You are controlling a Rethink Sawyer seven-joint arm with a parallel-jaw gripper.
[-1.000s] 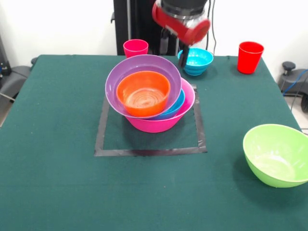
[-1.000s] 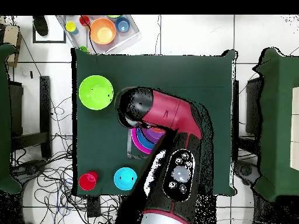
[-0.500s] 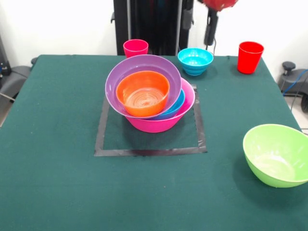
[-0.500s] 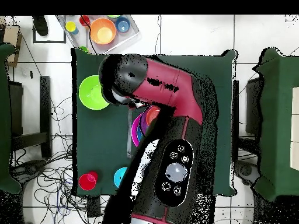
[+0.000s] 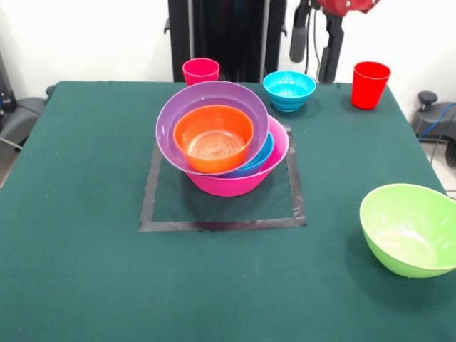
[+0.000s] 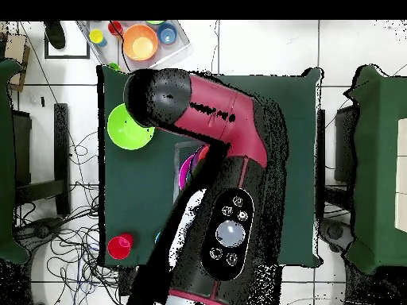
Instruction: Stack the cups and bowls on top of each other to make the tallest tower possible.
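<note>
The tower stands in the middle of the table: a big pink bowl (image 5: 239,182) holds a blue bowl (image 5: 262,155), a tilted purple bowl (image 5: 206,96) and an orange bowl (image 5: 212,139). A small blue bowl (image 5: 289,90) sits behind it. At the back edge are a pink-red cup (image 5: 201,71) and a red cup (image 5: 370,84). A large lime green bowl (image 5: 411,228) rests at the front right. My gripper (image 5: 311,70) hangs open and empty, high above the front half of the table. In the overhead view the arm (image 6: 211,119) hides it.
A black tape square (image 5: 221,225) on the green cloth frames the tower. Overhead, the arm covers most of the table; the lime bowl (image 6: 123,131) and the red cup (image 6: 119,246) show beside it. A tray (image 6: 139,41) of small coloured items lies off the table.
The gripper has risen from above the tower and swung toward the front of the table. The bowls and cups have stayed where they were.
</note>
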